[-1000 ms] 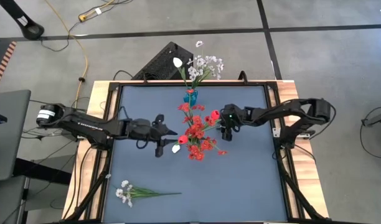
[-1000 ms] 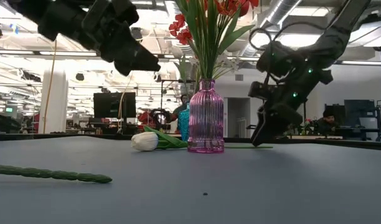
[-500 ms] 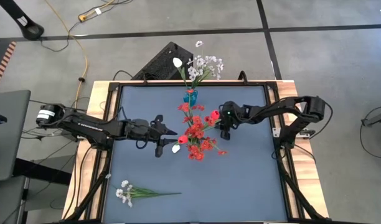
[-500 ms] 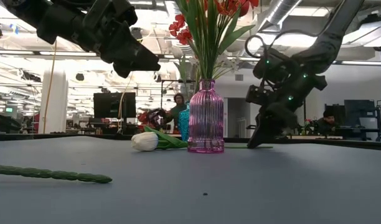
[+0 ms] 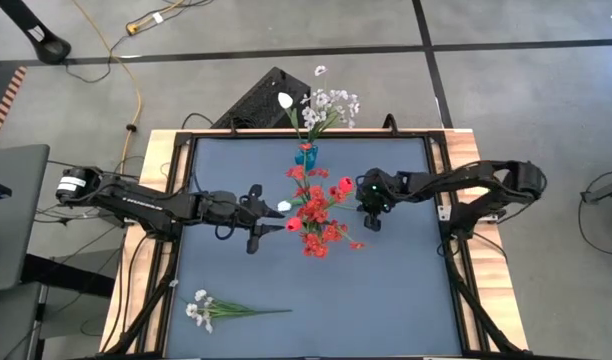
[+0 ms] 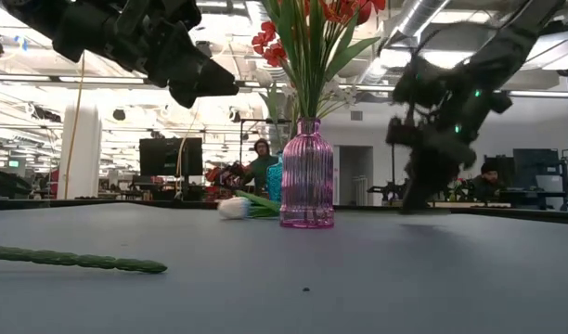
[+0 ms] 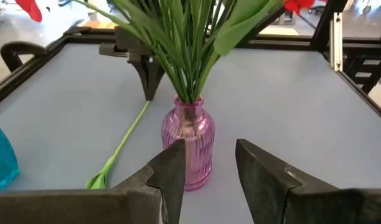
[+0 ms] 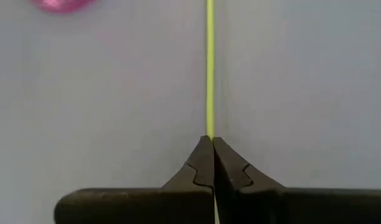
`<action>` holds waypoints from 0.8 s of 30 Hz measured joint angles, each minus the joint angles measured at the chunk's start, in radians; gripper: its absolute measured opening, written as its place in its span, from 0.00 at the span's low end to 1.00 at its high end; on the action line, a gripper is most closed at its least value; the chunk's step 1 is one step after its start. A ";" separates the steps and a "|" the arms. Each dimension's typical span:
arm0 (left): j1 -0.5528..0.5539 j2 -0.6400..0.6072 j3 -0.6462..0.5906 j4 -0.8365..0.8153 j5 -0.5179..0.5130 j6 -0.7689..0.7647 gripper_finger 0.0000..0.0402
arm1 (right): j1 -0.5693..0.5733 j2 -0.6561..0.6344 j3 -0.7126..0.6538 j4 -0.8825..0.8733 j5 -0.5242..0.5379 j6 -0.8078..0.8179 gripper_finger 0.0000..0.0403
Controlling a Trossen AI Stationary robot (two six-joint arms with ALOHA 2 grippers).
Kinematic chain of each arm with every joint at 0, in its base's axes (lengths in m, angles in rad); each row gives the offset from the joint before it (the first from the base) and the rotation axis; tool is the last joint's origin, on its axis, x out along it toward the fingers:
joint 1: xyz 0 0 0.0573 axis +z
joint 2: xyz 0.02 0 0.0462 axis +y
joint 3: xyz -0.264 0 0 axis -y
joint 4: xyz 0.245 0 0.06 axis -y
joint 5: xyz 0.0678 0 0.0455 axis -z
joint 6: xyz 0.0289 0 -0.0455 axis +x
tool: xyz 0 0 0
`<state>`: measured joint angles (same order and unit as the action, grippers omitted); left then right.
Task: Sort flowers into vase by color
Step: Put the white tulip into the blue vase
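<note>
A white tulip (image 5: 283, 206) lies on the table, its head left of the pink vase (image 6: 307, 176) that holds the red flowers (image 5: 316, 215). Its thin green stem (image 7: 125, 140) runs along the table past the vase. My right gripper (image 5: 372, 222) stands right of the vase, shut on the stem's free end. My left gripper (image 5: 269, 211) hovers open left of the vase, above the tulip's head; its fingers (image 7: 178, 171) point at the vase. White flowers stand in the blue vase (image 5: 306, 156) at the far edge. A whitish spray (image 5: 201, 308) lies near the front left. My right gripper pinches the tulip's stem near its free end (image 8: 210, 127) between its two fingertips. The fingers (image 7: 147, 81) come from above and point down. The stem runs straight away from them along the table toward the pink vase, and the tulip's head (image 6: 235, 207) rests on the table.
The green stem of the whitish spray (image 6: 80, 261) lies across the near left of the table. The table's raised frame (image 7: 358, 56) borders the surface. A person (image 6: 259, 158) sits in the room beyond the table.
My right gripper has shut on the white tulip's stem end and gone a little toward the table's right edge. The tulip has slid on the table; its head has swung toward the far edge, closer to the pink vase.
</note>
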<state>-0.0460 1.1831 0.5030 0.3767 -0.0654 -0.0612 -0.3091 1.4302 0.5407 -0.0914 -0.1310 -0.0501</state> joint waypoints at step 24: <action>-0.015 0.001 -0.344 0.686 -0.179 -0.198 0.32 | 0.127 -0.122 0.006 0.560 0.182 0.233 0.04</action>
<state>-0.0608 1.1843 0.1589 1.0622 -0.2445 -0.2594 -0.1822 1.3081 0.5468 0.4683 0.0505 0.1824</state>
